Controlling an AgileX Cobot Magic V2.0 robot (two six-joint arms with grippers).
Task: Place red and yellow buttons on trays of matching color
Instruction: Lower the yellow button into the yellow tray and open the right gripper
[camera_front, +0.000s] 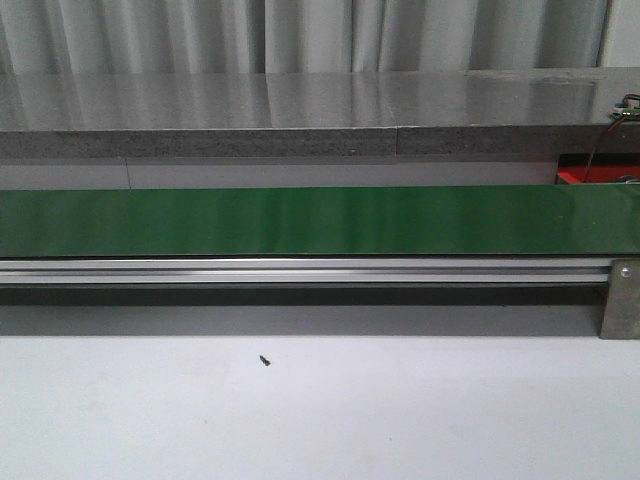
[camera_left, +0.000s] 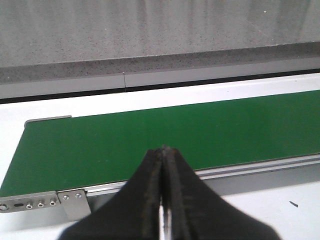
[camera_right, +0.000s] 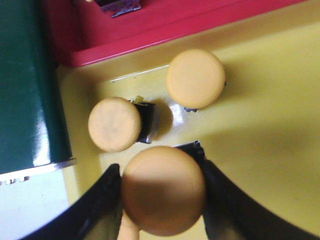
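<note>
In the right wrist view my right gripper (camera_right: 159, 167) is shut on a yellow button (camera_right: 163, 192), one black finger against each side of its cap, above the yellow tray (camera_right: 270, 115). Three more yellow buttons lie in that tray: one on its side (camera_right: 114, 124), one cap-up (camera_right: 195, 78), one mostly hidden below the held one. The red tray (camera_right: 165, 25) borders the yellow one; a corner of it shows in the front view (camera_front: 595, 175). No red button shows. My left gripper (camera_left: 163, 150) is shut and empty, above the near edge of the green conveyor belt (camera_left: 150, 130). Neither gripper shows in the front view.
The green belt (camera_front: 320, 220) runs across the table on an aluminium rail (camera_front: 300, 270), with a metal bracket (camera_front: 620, 298) at its right end. A grey stone ledge (camera_front: 300, 120) lies behind it. A small black speck (camera_front: 265, 360) lies on the white table.
</note>
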